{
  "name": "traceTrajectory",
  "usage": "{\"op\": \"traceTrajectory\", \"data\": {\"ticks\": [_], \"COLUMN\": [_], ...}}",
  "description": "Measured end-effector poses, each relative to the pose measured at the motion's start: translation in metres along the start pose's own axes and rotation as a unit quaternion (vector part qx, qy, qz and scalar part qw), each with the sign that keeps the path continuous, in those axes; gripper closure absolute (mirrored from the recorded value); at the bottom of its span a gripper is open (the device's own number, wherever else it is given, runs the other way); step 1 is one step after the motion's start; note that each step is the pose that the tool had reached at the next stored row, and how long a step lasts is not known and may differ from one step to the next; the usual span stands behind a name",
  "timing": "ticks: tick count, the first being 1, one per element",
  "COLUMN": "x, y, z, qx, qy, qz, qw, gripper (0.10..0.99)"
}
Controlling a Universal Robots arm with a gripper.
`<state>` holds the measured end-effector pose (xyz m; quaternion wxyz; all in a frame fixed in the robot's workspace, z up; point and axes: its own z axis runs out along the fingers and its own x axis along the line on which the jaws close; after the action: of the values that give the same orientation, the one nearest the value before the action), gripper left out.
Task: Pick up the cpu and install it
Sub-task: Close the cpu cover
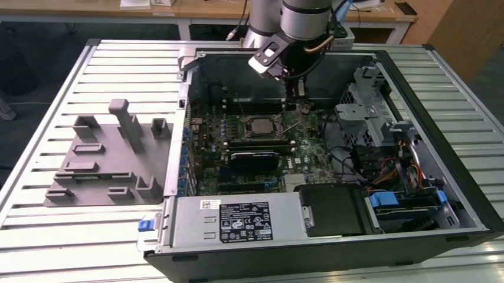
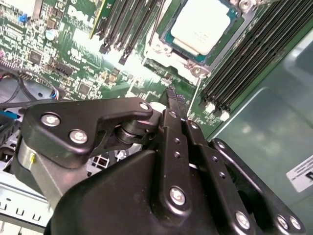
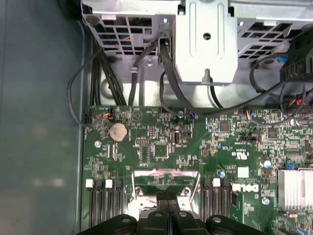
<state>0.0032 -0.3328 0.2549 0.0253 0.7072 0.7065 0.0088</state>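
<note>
Black hand clenched, fingertips pressed together on nothing, above green motherboard; cpu near it, seated flat in socket, silver plate up; square, edges parallel to memory slots; case on desk.

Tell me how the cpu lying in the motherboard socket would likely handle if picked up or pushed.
The cpu looks thin, flat and metal-topped, so probably stiff and light. Its smooth silver top and thin rim offer little grip, so it may slip. Lying flat inside the socket frame, it shouldn't roll or tip; a sideways push would likely meet that frame.
</note>
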Motion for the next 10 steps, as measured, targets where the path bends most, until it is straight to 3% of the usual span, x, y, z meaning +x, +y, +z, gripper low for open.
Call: {"op": "traceTrajectory", "data": {"ticks": [10], "x": [0.0001], "y": [0.0176], "z": [0.0009], "qx": [0.0], "qy": [0.0001], "qz": [0.0], "qw": [1.0], "gripper": [0.98]}}
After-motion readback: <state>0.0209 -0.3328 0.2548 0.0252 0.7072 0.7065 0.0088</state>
